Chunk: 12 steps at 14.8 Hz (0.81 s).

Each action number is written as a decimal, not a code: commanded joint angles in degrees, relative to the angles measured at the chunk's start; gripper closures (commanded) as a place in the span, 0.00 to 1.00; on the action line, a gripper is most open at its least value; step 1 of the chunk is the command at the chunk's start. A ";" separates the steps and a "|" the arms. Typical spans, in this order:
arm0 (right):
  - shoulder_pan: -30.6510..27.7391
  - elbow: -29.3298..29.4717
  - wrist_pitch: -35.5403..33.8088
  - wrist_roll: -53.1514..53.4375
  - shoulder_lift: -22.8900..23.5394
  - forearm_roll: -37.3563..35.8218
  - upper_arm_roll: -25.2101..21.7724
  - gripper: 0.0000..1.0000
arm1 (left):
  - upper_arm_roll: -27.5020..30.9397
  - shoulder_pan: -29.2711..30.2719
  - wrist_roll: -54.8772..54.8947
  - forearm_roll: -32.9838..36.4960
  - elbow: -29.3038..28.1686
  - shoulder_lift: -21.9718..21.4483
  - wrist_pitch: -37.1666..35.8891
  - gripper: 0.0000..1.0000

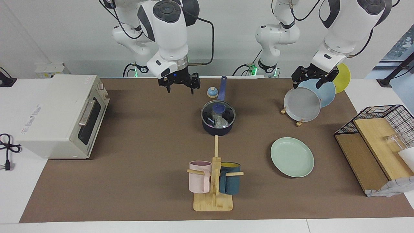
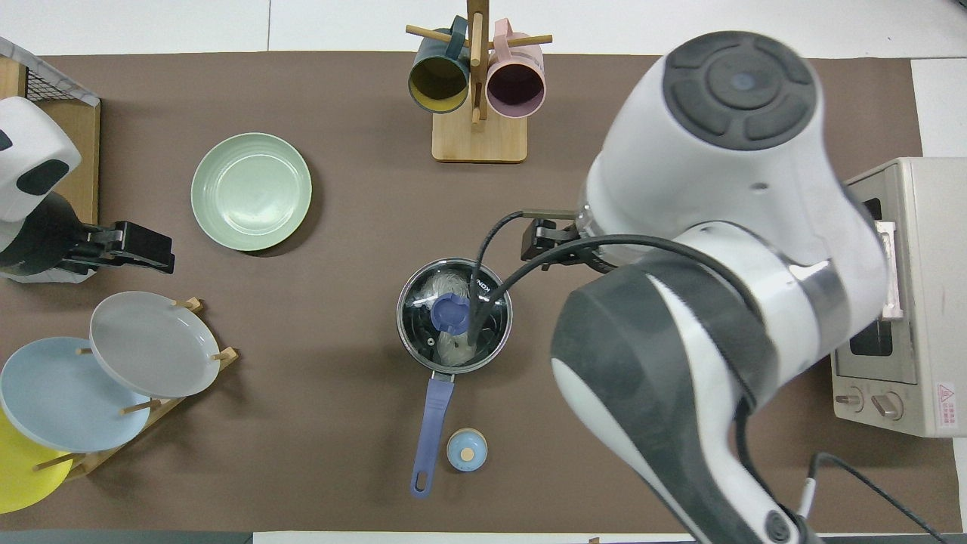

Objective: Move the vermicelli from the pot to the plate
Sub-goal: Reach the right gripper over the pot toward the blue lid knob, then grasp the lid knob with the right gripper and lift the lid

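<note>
While the glass lid [image 1: 218, 113] sits on the pot [image 1: 217, 127], the vermicelli [image 2: 446, 285] cannot come out, so the lid's blue knob [image 2: 452, 312] looks like the first thing to grasp. Seen through the glass, the pale strands are bundled inside the pot, which stands mid-table with its long blue handle [image 2: 431, 433] pointing at 6 o'clock in the overhead view, straight back toward the robots. A small blue-and-tan knob-like object [image 2: 466, 450] lies just beside the handle's end.

The right gripper [image 1: 179, 88] hangs in the air over the mat, beside the pot's far rim in the overhead view; in the facing view the pot lies at about 4 o'clock from it. Its fingers are spread apart and point down, holding nothing and touching nothing. Judging from both views, this is the nearer gripper to the pot.

The left gripper [image 1: 310, 83] waits in the air beyond the rack of upright plates, between the grey plate [image 1: 301, 104] and the mint-green one; its fingers are also apart and empty.

The mint-green plate [image 2: 251, 190] lies flat and bare at about 10 o'clock from the pot in the overhead view, farther from the robots and toward the left arm's end of the table. The mug tree [image 2: 478, 98], with a teal mug and a pink one, stands farther out at 12 o'clock, well apart from the pot
</note>
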 commanded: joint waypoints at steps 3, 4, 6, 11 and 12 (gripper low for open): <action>6.04 1.90 6.26 9.87 4.75 -0.09 0.34 0.00 | -0.36 0.69 0.27 0.59 0.29 -0.30 -0.72 0.00; 7.09 1.90 7.40 10.83 5.19 -0.09 0.34 0.00 | -0.36 0.69 0.27 0.59 0.29 -0.30 -0.64 0.00; 9.29 1.03 10.47 13.64 5.98 -1.31 0.34 0.00 | -0.36 0.69 0.27 0.59 0.29 -0.30 -0.64 0.00; 12.02 -4.07 15.76 17.34 7.91 -1.67 0.34 0.00 | -0.36 0.69 0.18 0.59 0.29 -0.30 -0.72 0.00; 12.02 -5.38 16.89 17.44 8.09 -1.67 0.34 0.00 | -0.36 0.69 0.27 0.59 0.29 -0.30 -0.64 0.00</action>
